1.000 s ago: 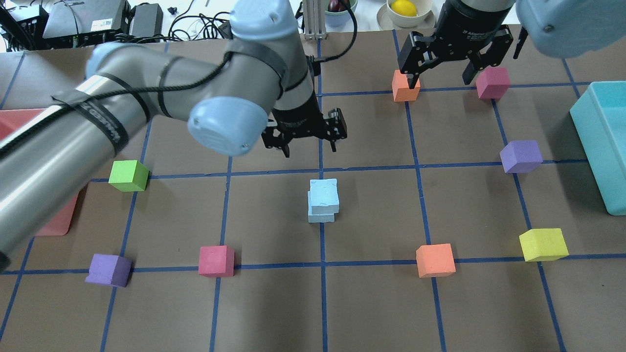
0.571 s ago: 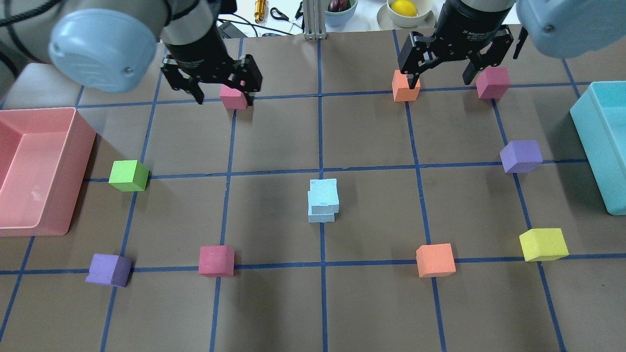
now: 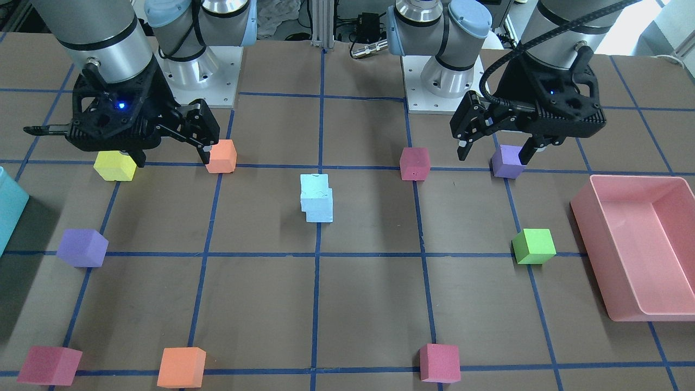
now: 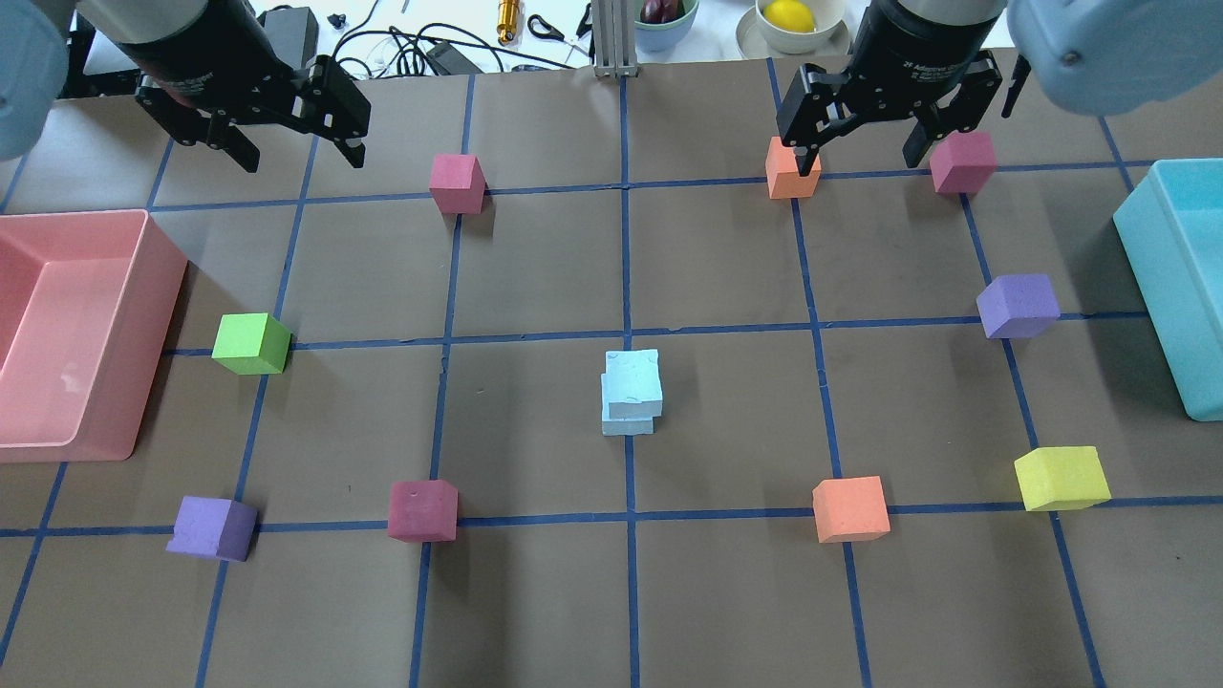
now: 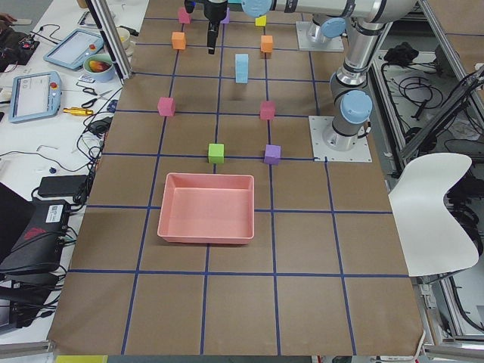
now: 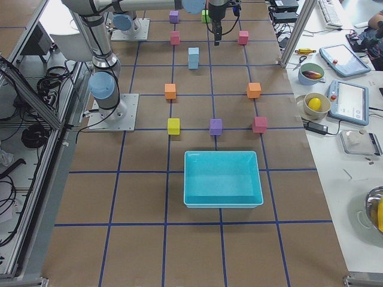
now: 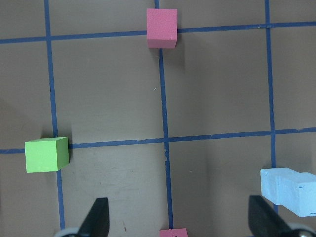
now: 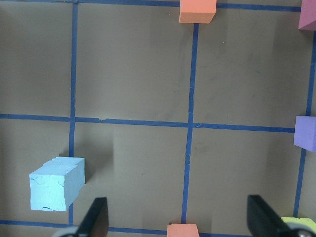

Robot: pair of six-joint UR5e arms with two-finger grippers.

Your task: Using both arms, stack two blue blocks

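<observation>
- Front-facing view: the blue blocks [image 3: 316, 198] are sitting one on the other at frame centre on the brown surface [image 3: 369, 304], and their edges are not lining up squarely. The left end effector [image 3: 493, 153], upper right, is hanging spread and empty near a purple cube [image 3: 507, 161]. The right end effector [image 3: 170, 153], upper left, is also hanging spread and empty, between a yellow cube [image 3: 114, 165] and an orange cube [image 3: 221, 156].
- Overhead view: the stack is standing just below frame centre beside a tape crossing. Both end effectors are hovering along the upper edge, well apart from it, with jaws wide and nothing in them.
- Left side view: the stack is showing as a pale column in the upper middle. I am not judging the jaws from here.
- Right side view: the column is again showing in the upper middle, with a teal bin [image 6: 222, 178] lying at frame centre.
- Left wrist view: the jaws are standing wide apart at the bottom edge, holding nothing. A corner of the stack is peeking in at lower right.
- Right wrist view: the jaws are equally wide and empty, and the stack is sitting at lower left.
- Handling: the blocks are looking like light, soft foam with rough, dented faces, so they should be gripping well but denting under force. If the top block needs straightening, I judge that a gentle pinch on two opposite side faces of that block alone would suit. The stacking is appearing complete.
</observation>
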